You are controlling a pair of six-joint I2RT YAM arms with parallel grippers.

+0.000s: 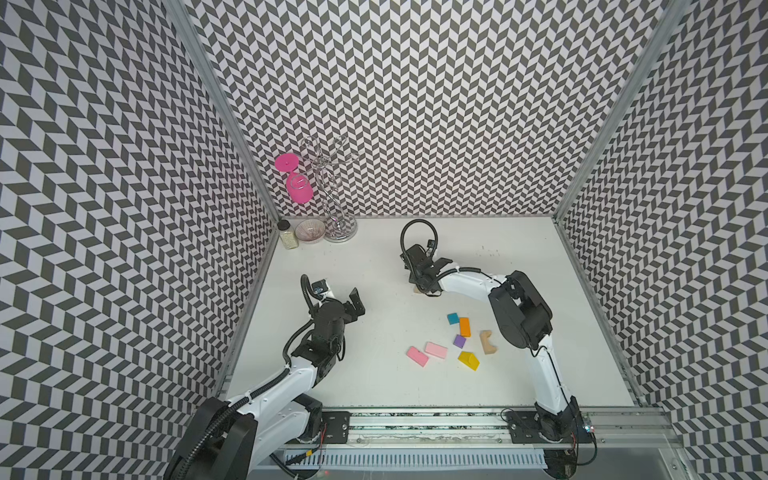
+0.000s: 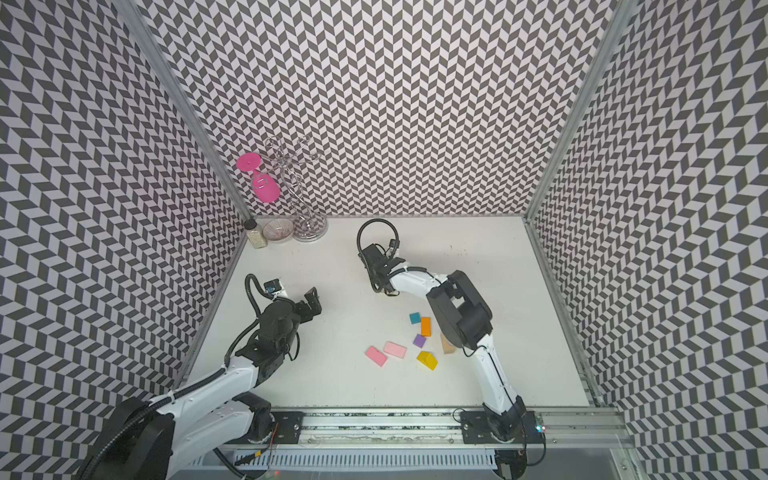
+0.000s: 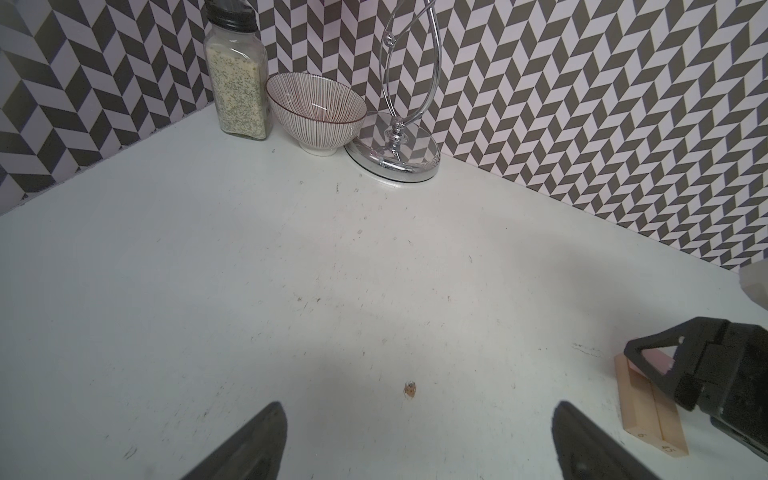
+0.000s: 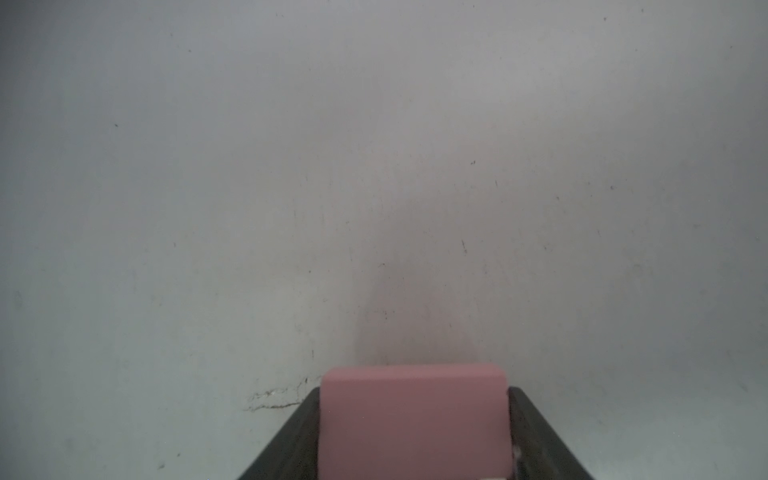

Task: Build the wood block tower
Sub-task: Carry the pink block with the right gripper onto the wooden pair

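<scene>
Pink slab [image 4: 413, 419], btm cropped, tight in R pincer [image 4: 414, 394]; L pincer [image 3: 417, 406] wide apart.

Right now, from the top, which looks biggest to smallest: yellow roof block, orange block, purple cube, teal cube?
In a top view:
Largest: yellow roof block
Next: orange block
Smallest, too alike to rank: purple cube and teal cube
</scene>
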